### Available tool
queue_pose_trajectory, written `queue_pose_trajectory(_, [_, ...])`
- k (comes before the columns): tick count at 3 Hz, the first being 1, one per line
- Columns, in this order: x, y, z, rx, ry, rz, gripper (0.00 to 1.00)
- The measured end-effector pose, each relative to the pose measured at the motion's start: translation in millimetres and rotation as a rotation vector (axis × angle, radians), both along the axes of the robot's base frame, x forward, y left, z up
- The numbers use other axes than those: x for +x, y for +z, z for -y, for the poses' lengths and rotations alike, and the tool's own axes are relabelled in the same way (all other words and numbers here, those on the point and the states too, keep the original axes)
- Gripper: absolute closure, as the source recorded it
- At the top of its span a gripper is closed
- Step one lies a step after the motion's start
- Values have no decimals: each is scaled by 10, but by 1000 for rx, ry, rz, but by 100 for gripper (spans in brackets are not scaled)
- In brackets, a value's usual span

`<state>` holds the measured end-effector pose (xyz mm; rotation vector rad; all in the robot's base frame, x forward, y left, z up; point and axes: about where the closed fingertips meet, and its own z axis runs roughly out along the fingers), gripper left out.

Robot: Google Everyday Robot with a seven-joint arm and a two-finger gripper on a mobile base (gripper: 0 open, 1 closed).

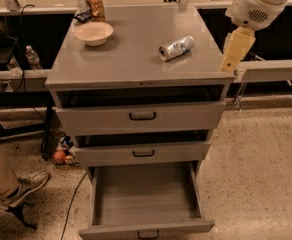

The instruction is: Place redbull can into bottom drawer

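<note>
The redbull can (176,48) lies on its side on the grey cabinet top (136,54), right of the middle. The bottom drawer (145,196) is pulled out and shows an empty grey tray. My gripper (236,51) hangs from the white arm at the cabinet's right edge, to the right of the can and apart from it, with nothing in it.
A tan bowl (93,33) and a brownish jar (95,6) stand at the back left of the top. The two upper drawers (142,116) are slightly ajar. A person's leg and shoe (16,186) are at the lower left. Benches run behind the cabinet.
</note>
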<state>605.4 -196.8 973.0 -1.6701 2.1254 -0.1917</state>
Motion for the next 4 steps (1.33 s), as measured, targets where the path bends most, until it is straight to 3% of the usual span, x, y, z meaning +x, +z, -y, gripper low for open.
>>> queue_pose_trajectory(1, [330,-115,-20,35,-52,17,0])
queue_pose_trajectory(2, [620,-224,-30,63,-156,6,0])
queue_pose_trajectory(3, [620,-224,-30,63,-157,6,0])
queue_pose_trajectory(4, [851,-174,-15,142,-311,47,0])
